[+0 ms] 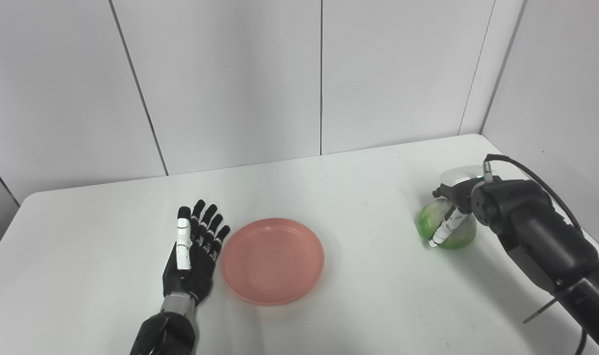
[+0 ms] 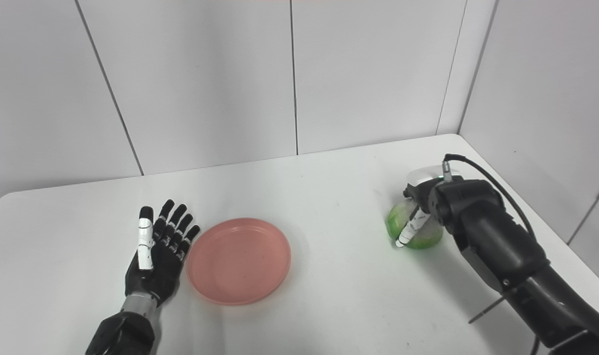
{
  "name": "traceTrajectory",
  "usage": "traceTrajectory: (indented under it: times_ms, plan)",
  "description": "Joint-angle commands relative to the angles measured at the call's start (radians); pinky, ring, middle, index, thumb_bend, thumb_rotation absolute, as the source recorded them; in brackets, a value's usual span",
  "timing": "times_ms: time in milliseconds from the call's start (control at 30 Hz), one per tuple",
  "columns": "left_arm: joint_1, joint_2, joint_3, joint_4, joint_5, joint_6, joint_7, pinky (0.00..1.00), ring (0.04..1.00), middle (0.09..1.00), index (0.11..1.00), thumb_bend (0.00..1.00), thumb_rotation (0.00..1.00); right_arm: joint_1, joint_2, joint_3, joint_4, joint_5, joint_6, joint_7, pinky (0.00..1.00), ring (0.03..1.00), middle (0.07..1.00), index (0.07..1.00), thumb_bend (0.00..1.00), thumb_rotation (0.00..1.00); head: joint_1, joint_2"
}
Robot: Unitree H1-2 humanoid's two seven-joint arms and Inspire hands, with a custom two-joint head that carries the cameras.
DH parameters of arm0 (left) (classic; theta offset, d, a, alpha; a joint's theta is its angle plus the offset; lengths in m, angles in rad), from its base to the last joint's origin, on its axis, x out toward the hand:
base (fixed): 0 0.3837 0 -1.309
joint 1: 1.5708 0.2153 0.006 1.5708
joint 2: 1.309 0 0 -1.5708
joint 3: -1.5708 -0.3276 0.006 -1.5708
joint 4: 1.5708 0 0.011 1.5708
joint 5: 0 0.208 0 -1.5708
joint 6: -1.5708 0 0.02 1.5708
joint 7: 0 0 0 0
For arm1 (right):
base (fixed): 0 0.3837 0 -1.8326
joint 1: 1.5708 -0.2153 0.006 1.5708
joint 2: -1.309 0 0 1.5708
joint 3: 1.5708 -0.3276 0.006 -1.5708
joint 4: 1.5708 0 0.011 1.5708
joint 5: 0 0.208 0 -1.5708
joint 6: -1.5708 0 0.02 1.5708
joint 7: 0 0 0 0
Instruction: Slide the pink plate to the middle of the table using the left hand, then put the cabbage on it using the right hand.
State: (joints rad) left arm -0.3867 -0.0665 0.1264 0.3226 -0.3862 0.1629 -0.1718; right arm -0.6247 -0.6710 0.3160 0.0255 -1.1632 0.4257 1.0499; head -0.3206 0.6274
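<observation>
The pink plate (image 1: 272,260) lies flat near the middle of the white table (image 1: 358,177). My left hand (image 1: 193,249) is open, fingers straight and together, lying palm up just left of the plate's rim. The green cabbage (image 1: 430,222) sits at the table's right side. My right hand (image 1: 460,209) is over it with fingers curled around its top and near side; the cabbage still rests on the table. In the right eye view the plate (image 2: 238,260) and cabbage (image 2: 400,219) show the same.
White wall panels close the back and right of the table. A black cable (image 1: 536,175) loops off the right wrist. The table's right edge runs just beyond the cabbage.
</observation>
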Motion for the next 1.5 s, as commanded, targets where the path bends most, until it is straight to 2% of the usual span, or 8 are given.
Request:
traceTrajectory:
  times_ms: [0,233,467,633,800,933,1133,1467]
  plan:
    - [0.024,0.002,0.002,0.015,0.006,0.056,0.026,0.95,0.987,0.979,0.995,0.88,0.82,-0.031,-0.031,-0.013,-0.002,0.015,-0.016,-0.017,0.64,0.845,0.932,0.895,1.00,0.57,0.001,-0.001]
    - [0.026,0.001,0.002,0.019,0.009,0.052,0.027,0.95,0.984,0.982,0.995,0.88,0.83,-0.005,-0.006,-0.090,0.007,0.168,0.007,-0.088,0.56,0.776,0.914,0.886,1.00,0.44,0.006,0.003]
    - [0.025,-0.004,0.007,0.015,0.005,0.059,0.034,0.96,0.983,0.978,0.998,0.88,0.81,0.002,-0.031,-0.071,0.034,0.234,-0.021,-0.135,0.55,0.725,0.850,0.848,1.00,0.43,0.009,0.007]
    - [0.023,-0.005,0.009,0.012,0.005,0.062,0.036,0.96,0.987,0.975,0.992,0.88,0.81,-0.001,-0.043,-0.038,0.036,0.234,-0.015,-0.148,0.55,0.716,0.822,0.764,1.00,0.42,0.011,0.008]
    - [0.024,-0.004,0.007,0.005,0.008,0.066,0.035,0.95,0.986,0.979,0.988,0.88,0.81,0.007,-0.044,-0.024,0.053,0.233,-0.022,-0.195,0.39,0.516,0.676,0.688,0.89,0.21,0.014,0.011]
    - [0.023,-0.002,0.005,0.001,0.014,0.068,0.037,0.94,0.982,0.976,0.992,0.88,0.82,0.007,-0.060,0.014,0.069,0.205,-0.042,-0.220,0.40,0.543,0.683,0.675,0.84,0.05,0.014,0.011]
    - [0.020,-0.001,0.009,-0.001,0.004,0.077,0.033,0.95,0.984,0.982,0.987,0.88,0.81,-0.007,-0.075,0.081,0.091,0.125,-0.036,-0.196,0.42,0.592,0.757,0.705,0.85,0.05,0.014,0.011]
    - [0.018,0.001,0.004,-0.005,0.012,0.086,0.037,0.93,0.978,0.981,0.989,0.90,0.81,-0.008,-0.067,0.077,0.094,0.113,-0.045,-0.182,0.34,0.458,0.600,0.663,0.78,0.01,0.017,0.016]
